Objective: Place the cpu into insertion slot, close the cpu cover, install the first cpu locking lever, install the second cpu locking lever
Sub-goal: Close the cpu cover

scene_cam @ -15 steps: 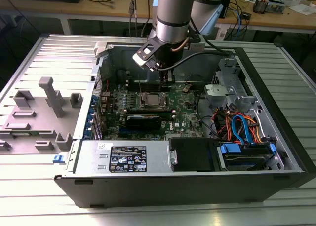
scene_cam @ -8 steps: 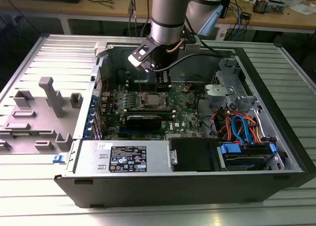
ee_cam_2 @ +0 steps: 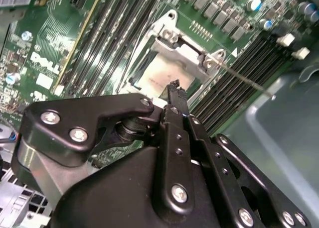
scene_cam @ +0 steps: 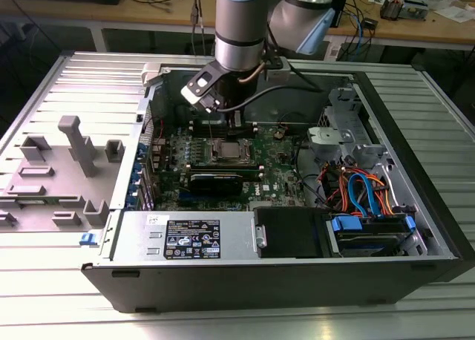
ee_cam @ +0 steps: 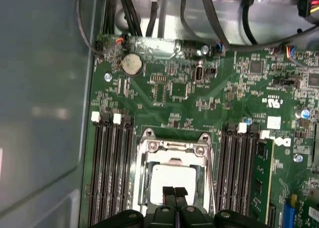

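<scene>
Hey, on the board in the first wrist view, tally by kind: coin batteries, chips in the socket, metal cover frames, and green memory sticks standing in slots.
Round silver coin battery: 1
Square silvery-grey cpu: 1
Thin silvery metal cpu cover: 1
Green memory module standing in a slot: 1
Total: 4

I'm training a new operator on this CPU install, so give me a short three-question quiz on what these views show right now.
1. True or false: the cpu shows through the window of the cpu cover.
2. Pick one. The gripper hangs over: A the coin battery, B the cpu, C the blue drive cables.
3. Fill in: the gripper's fingers are ___ (open or shut).
Key: 1 true; 2 B; 3 shut.
</scene>
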Tool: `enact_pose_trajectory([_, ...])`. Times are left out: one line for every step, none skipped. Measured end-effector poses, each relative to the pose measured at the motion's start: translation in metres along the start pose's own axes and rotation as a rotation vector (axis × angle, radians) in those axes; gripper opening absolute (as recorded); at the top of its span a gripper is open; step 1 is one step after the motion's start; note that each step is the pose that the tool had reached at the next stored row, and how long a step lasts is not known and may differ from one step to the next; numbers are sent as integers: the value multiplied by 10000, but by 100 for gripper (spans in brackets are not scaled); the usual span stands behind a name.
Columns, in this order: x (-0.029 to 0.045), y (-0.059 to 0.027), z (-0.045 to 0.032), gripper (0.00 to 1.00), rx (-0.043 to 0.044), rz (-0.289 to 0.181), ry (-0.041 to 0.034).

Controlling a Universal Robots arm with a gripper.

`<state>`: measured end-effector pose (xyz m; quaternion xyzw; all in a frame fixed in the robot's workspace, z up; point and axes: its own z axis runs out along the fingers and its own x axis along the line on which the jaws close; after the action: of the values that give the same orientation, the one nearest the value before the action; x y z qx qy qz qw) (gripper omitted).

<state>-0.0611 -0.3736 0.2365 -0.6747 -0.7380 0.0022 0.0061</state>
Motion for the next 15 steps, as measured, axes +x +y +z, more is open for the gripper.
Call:
enact_pose_trajectory([2,-17,9,11,0,-1,0])
enact_pose_trajectory([3,-43,23,11,0,-2,-1])
enact_pose_trajectory([5,-59,34,11,0,-1,-1])
enact_pose_trajectory([6,-77,47,11,0,-1,0])
enact_pose_trajectory([8,-98,75,11,0,-1,0])
enact_pose_trajectory([10,-114,99,11,1,-1,0])
enact_pose_trajectory([10,-123,116,11,1,-1,0])
enact_pose_trajectory([11,-132,134,11,2,-2,0])
enact_pose_trajectory([12,-142,152,11,4,-3,0])
enact_pose_trajectory([12,-149,164,11,8,-2,1])
enact_pose_trajectory([13,-158,177,11,17,-4,0])
enact_pose_trajectory([13,-163,190,11,24,-3,1])
enact_pose_trajectory([14,-175,236,11,46,-5,3])
enact_pose_trajectory([14,-187,302,11,80,-5,3])
enact_pose_trajectory([16,-192,299,11,75,-6,12])
